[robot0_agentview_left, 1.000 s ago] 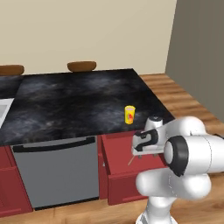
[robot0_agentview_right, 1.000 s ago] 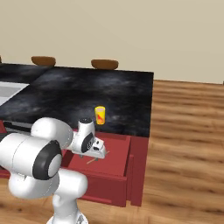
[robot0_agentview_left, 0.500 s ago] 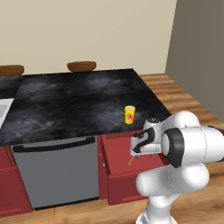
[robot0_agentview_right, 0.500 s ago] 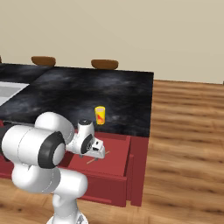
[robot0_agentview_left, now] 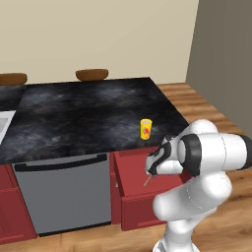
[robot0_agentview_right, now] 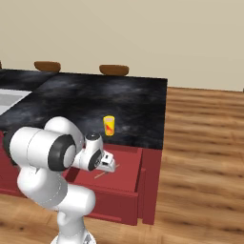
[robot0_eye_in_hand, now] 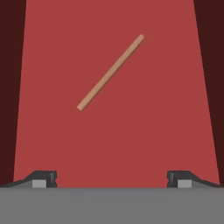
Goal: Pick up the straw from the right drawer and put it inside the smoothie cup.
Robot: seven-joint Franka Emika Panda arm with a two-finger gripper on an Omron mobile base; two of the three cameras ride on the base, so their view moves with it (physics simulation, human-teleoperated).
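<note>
- My gripper (robot0_eye_in_hand: 111, 179) is spread wide, grasping nothing, above the drawer (robot0_eye_in_hand: 52, 131).
- The straw (robot0_eye_in_hand: 110, 72) lies flat, its long axis running seven o'clock to one o'clock.

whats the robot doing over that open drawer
The white arm has its gripper lowered over the open right drawer, jaws spread wide and holding nothing. In the hand view the straw lies loose and diagonal on the red drawer floor, ahead of the fingertips and untouched. The smoothie cup stands upright on the dark counter just behind the drawer, with no straw in it. So the pickup has not happened yet.
</note>
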